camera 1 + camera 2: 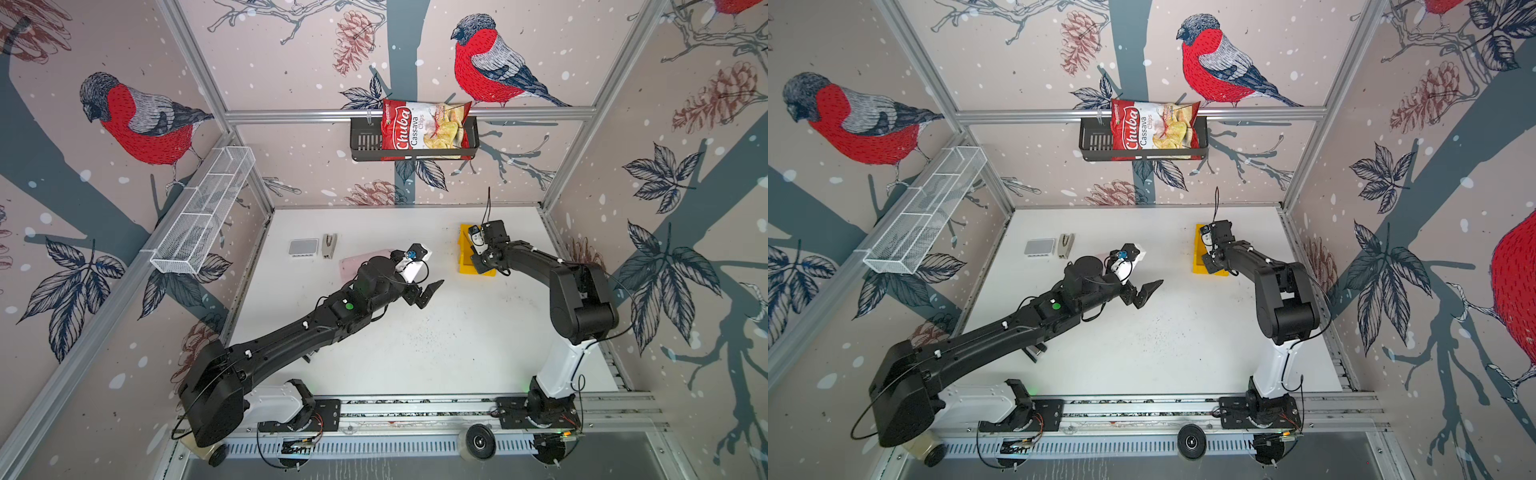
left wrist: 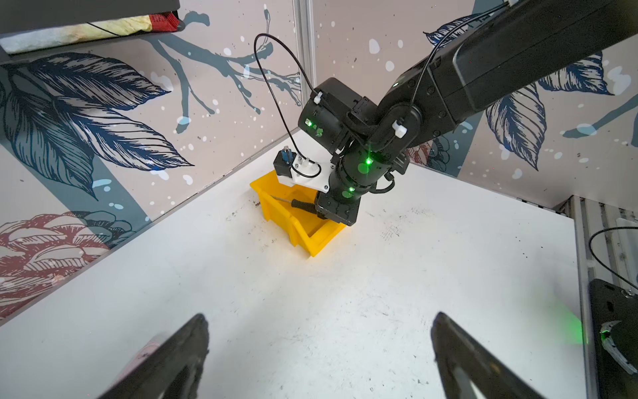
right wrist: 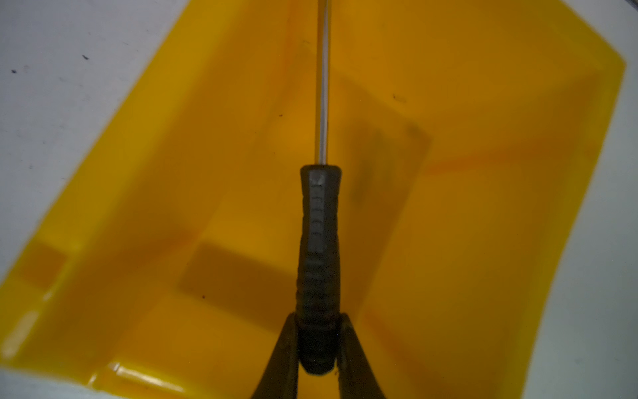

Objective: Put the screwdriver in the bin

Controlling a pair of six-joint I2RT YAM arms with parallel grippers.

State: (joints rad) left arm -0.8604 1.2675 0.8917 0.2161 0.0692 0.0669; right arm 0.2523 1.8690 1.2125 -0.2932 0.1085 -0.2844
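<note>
the right arm rises from its base at the front right of the worktop (image 1: 415, 353), folds at a high elbow and reaches toward the back, its wrist bent down over the bin (image 1: 464, 249). the right hand (image 3: 318, 316) hangs low in the bin's opening, and its two fingers (image 3: 286, 345) are pressed onto the butt end of the screwdriver (image 3: 319, 241), pinching the black handle from both sides.

the screwdriver's long axis runs straight on from the hand. the handle is nearest the fingers, and the thin metal shaft points away from them across the yellow inside of the bin. in the left wrist view it lies close to level, only slightly sloped, between the bin's walls. we cannot tell whether it touches the bin's floor, and the tip runs out of the right wrist view.

the left arm stretches on a diagonal from the front left toward the middle of the worktop. the left hand (image 2: 319, 317) hovers above bare worktop, its fingers spread wide with nothing between them, well apart from the bin.
</note>
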